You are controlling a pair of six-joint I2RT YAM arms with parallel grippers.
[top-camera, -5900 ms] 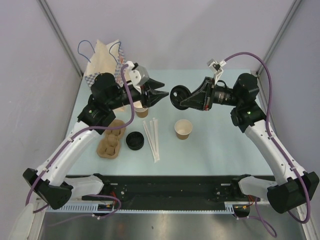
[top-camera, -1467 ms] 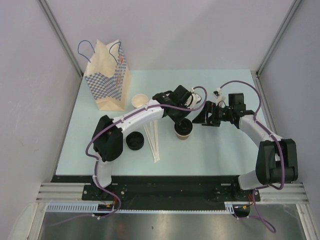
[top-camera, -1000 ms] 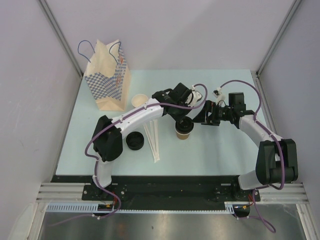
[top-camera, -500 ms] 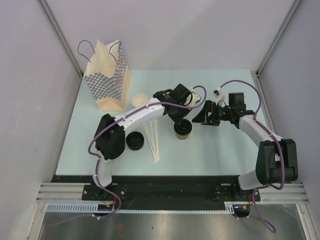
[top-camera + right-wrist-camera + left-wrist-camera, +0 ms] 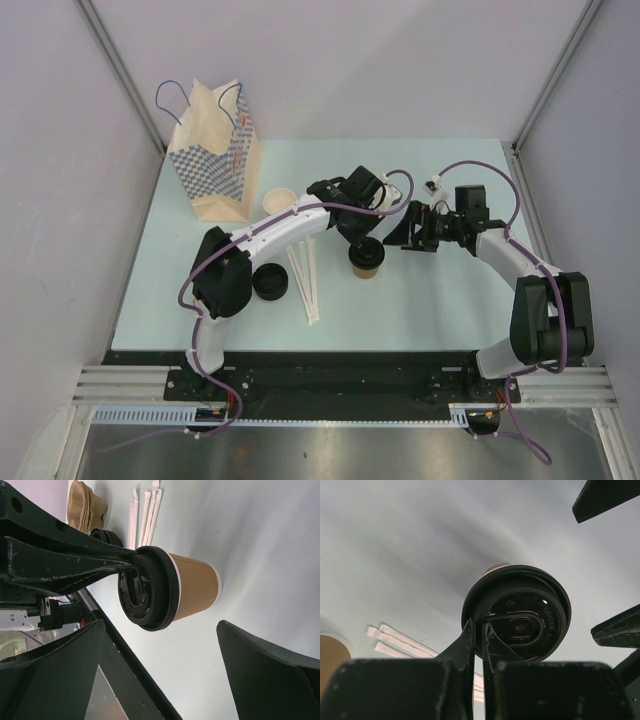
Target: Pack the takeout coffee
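The takeout coffee (image 5: 367, 259) stands upright near the middle of the pale table (image 5: 450, 300), a brown paper cup with its black lid (image 5: 520, 611) seated on top. The left arm reaches across from the near left, and the left end effector (image 5: 480, 626) is closed, its two fingers drawn together with only a thin slit between them. Its tips rest on the top of the lid at the edge nearest the wrist camera. Whether they pinch the raised rim or only press on it cannot be told. The right end effector (image 5: 398, 232) is spread wide open and holds nothing. It sits just beside the cup on its right, and in the right wrist view its two dark fingers (image 5: 270, 675) frame the cup without touching it. To the left of the cup lie a few paper-wrapped straws (image 5: 304, 280), side by side and running roughly from far to near. Just beyond them to the left is a short stack of loose black lids (image 5: 269, 282). An open stack of lidless paper cups (image 5: 279, 202) stands farther back, close to a checked paper bag (image 5: 210, 165) with blue handles at the far left corner of the table.
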